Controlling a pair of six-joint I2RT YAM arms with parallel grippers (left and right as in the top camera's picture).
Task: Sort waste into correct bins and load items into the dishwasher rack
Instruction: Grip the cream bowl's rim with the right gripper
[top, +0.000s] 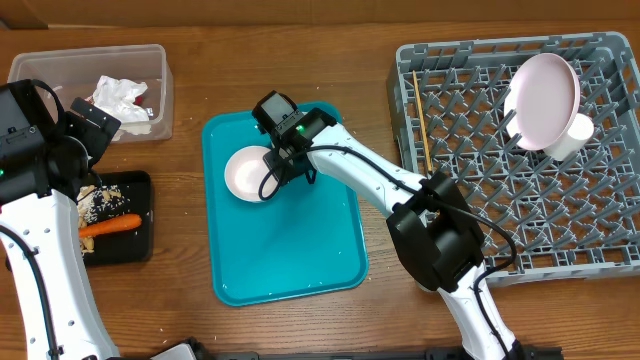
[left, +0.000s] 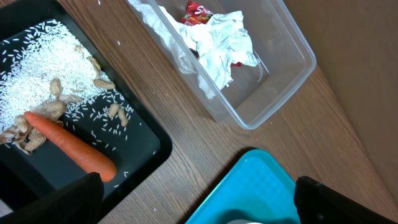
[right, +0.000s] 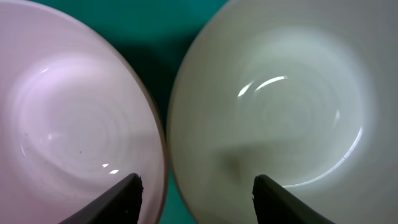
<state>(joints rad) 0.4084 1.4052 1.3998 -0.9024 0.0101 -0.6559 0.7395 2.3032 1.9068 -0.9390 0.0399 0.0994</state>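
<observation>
You couldn't read the print on the red wrapper in the clear tub. Your right gripper hung spread over the pink bowl and white bowl on the teal tray; your left gripper gaped empty.

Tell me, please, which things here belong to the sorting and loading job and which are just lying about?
Part of the job: carrot, rice, napkins, red wrapper, clear tub, black tray, pink bowl, white bowl, pink plate, white cup, chopsticks, dishwasher rack.

Just lying about: teal serving tray, which only carries the bowls.
</observation>
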